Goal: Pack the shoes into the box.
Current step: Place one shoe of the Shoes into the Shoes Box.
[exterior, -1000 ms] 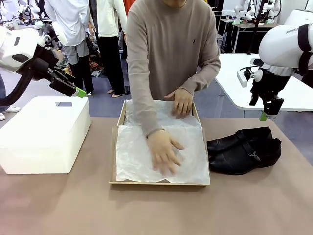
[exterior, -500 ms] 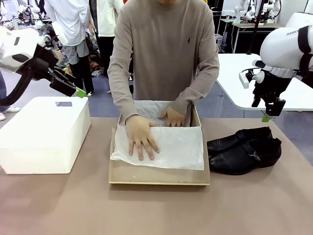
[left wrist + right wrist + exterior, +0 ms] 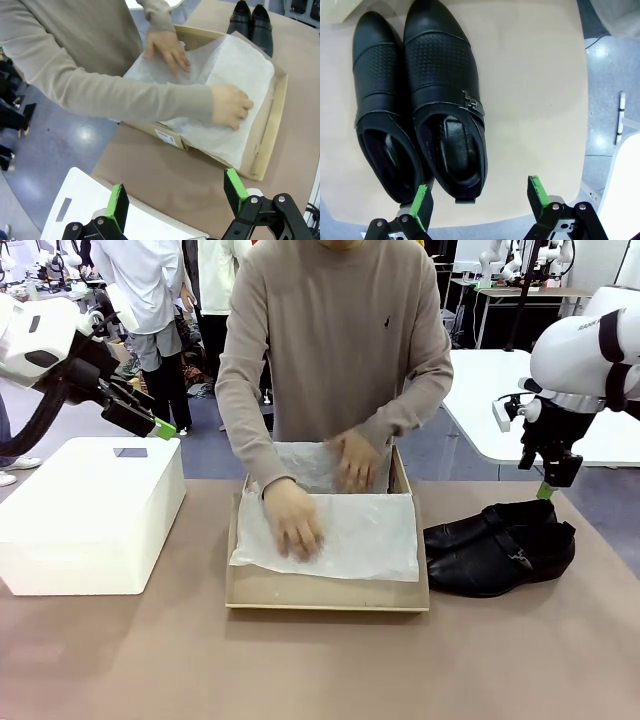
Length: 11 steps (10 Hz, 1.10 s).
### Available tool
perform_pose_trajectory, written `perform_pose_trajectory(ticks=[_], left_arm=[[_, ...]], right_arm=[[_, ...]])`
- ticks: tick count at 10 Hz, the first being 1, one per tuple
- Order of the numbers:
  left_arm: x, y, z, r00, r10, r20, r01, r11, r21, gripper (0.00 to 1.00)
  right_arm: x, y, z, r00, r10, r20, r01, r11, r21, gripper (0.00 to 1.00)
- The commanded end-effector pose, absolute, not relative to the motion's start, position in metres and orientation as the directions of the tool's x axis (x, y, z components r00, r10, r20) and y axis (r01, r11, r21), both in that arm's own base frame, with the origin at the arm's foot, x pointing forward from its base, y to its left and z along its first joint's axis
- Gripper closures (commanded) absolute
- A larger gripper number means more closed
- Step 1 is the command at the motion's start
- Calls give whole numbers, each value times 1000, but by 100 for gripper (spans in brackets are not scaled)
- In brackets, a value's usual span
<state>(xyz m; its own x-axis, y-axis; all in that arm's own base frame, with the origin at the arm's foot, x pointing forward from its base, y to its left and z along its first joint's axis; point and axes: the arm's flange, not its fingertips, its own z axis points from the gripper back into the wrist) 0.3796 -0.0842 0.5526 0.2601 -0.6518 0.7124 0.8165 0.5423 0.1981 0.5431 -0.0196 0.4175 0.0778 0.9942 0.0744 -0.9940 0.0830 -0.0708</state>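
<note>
The pair of glossy black shoes [image 3: 498, 546] lies side by side on the table right of the box, toes pointing at it; the right wrist view looks straight down on the shoes [image 3: 420, 105]. The tan cardboard box [image 3: 326, 590] sits mid-table, lined with white tissue paper [image 3: 365, 535] that a person's two hands [image 3: 293, 519] press flat. My right gripper [image 3: 548, 488] hangs open above the heel end of the shoes, apart from them. My left gripper [image 3: 160, 428] stands open high at the left, above the white box. From the left wrist, the box [image 3: 267, 142] shows beyond the left gripper [image 3: 175, 192].
A white rectangular box [image 3: 88, 512] stands at the left of the table. The person stands at the far side, arms reaching into the cardboard box. A white table [image 3: 500, 400] sits behind at the right. The near strip of the brown tabletop [image 3: 320, 670] is bare.
The person's hands have pulled back along the tissue toward the far side, baring the near strip of the cardboard box's floor. My right gripper has drifted slightly right and down. The left arm is unmoved.
</note>
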Motion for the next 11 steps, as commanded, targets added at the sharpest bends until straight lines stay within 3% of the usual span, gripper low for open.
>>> perform_pose_trajectory(ticks=[1, 11], left_arm=[[380, -84, 553, 257, -644, 721, 816, 544, 196, 0], [380, -84, 553, 257, -644, 721, 816, 544, 196, 0]], right_arm=[[558, -25, 408, 85, 991, 99, -992, 93, -87, 0], [579, -31, 373, 126, 985, 114, -990, 132, -47, 0]])
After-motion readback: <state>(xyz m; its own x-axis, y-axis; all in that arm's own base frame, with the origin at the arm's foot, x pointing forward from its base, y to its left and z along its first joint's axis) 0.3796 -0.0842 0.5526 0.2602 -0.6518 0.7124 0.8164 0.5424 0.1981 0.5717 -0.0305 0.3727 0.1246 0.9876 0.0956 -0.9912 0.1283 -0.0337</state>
